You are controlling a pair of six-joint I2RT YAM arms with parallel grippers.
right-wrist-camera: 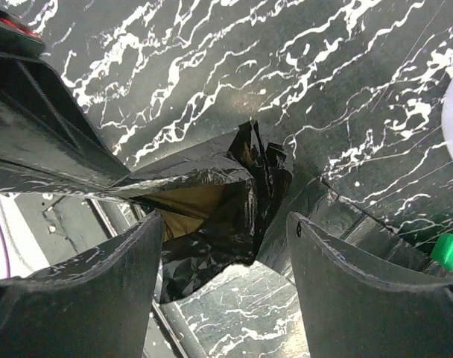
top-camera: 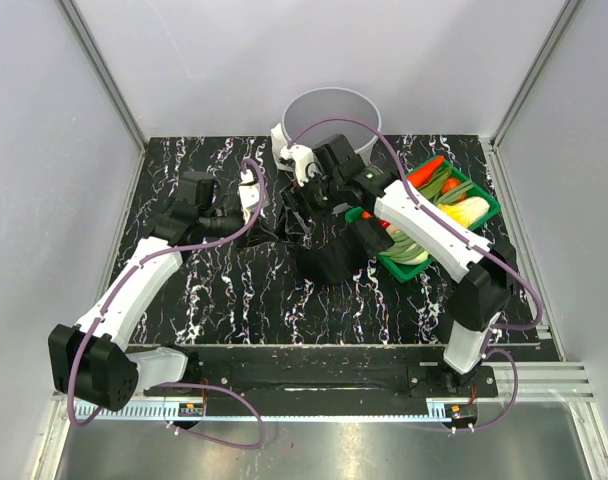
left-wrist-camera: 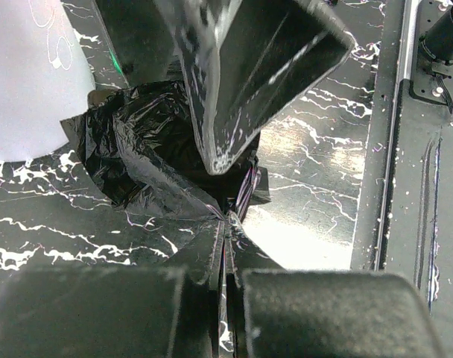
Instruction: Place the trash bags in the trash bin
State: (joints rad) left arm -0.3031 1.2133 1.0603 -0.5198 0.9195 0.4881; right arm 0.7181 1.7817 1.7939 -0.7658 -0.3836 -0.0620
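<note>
Left gripper (left-wrist-camera: 225, 250) is pinched tight on a fold of the black bag (top-camera: 319, 255), the film squeezed between its fingers. The bag hangs crumpled above the marbled table (top-camera: 234, 290), in front of the grey bin (top-camera: 329, 110) and outside it. Right gripper (right-wrist-camera: 225, 224) hangs over the same bag, jaws wide apart, film bunched between them but not clamped. That arm's wrist sits between bag and bin. A green basket of vegetables (top-camera: 484, 200) crowds the bag's right side.

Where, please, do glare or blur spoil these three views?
Left wrist: the left claw is blurred up close, and glare whitens the table beside the trash bag. Right wrist: the right claw looks slightly soft. Top external: sharp, evenly lit.
</note>
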